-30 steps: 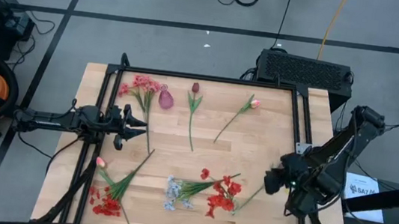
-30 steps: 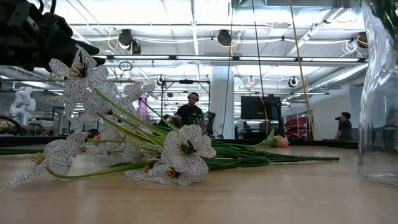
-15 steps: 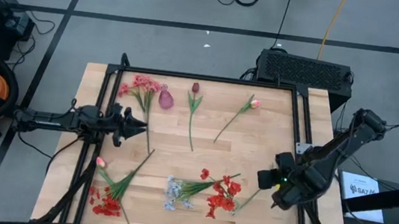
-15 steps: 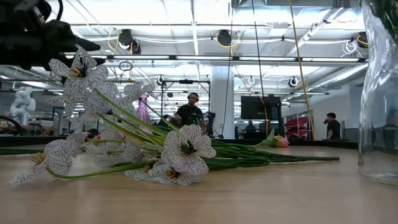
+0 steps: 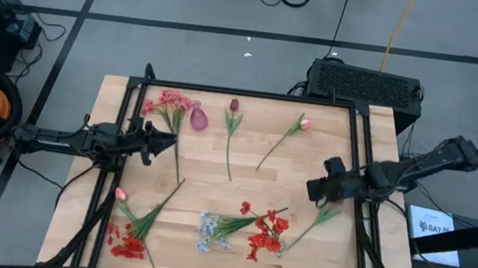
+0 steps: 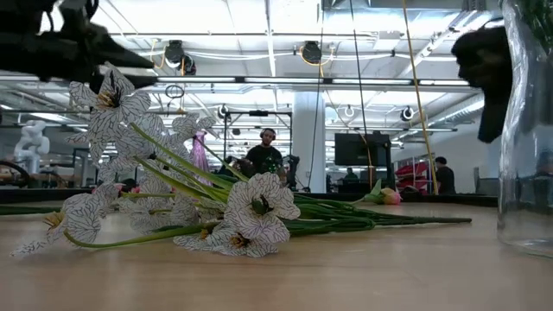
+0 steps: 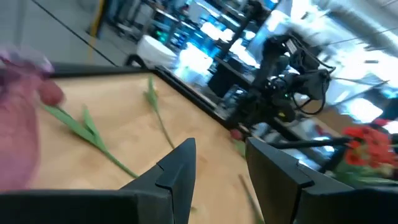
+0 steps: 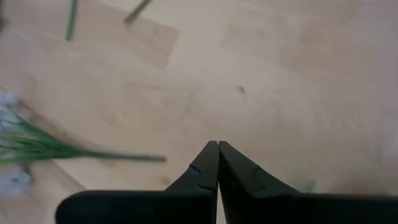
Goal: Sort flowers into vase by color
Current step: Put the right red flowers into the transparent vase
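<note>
In the high view the flowers lie flat on the wooden table: a pink cluster, a maroon tulip, a pink bud, red clusters, a pale blue-white bunch, and a bud with red blooms. The small pink vase stands upright between the pink cluster and the tulip. My left gripper is open, hovering near the pink cluster's stem; its wrist view shows the gap with the vase off to one side. My right gripper is shut above bare wood, right of the red clusters.
A loose green stem lies near my right gripper. In the low view the pale bunch lies close in front, and a clear glass vessel stands at the right edge. A black frame borders the table. People stand far behind.
My right gripper has moved toward the table's far edge and come down as its arm stretched out level, and it now shows in the low view. My left gripper has shifted slightly toward the far edge. No flower has moved.
</note>
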Robot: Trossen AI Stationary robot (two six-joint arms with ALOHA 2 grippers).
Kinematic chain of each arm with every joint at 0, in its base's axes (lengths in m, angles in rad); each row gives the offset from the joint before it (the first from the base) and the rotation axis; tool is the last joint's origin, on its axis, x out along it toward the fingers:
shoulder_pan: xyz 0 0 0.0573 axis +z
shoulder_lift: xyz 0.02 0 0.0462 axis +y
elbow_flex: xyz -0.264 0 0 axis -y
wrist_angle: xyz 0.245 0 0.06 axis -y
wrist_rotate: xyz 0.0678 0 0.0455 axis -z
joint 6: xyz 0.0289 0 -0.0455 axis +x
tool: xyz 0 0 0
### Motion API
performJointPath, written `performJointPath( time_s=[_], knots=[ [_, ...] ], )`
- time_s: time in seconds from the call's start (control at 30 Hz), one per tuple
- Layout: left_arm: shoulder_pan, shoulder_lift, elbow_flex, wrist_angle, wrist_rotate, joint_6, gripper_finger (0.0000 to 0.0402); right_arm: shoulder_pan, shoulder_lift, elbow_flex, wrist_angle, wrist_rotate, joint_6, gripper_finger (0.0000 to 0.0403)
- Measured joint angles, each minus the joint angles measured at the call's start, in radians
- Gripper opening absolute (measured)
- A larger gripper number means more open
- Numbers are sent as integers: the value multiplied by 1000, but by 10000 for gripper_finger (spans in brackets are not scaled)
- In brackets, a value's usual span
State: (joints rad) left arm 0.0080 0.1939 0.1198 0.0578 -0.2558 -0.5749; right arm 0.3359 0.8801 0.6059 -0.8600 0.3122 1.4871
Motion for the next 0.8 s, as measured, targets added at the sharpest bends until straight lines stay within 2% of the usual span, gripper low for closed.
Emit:
performJointPath(
  time_s=[0.13,0.23,0.43,0.57,0.67,0.8],
  knots=[
    [-15,131,93,1,-109,59,147,-160,-165,-125,98,-60,-201,0],
    [-23,250,170,-5,-193,65,147,-290,-253,-177,179,-147,-386,0],
    [-23,513,370,-176,-377,35,147,-553,-278,-196,224,-331,-735,0],
    [-3,651,519,-336,-485,-136,147,-715,-243,-196,279,-489,-918,0],
    [19,733,622,-513,-483,-294,147,-811,-202,-196,331,-591,-1011,0],
    [41,806,720,-746,-446,-547,147,-888,-133,-196,383,-637,-1078,0]
  ],
)
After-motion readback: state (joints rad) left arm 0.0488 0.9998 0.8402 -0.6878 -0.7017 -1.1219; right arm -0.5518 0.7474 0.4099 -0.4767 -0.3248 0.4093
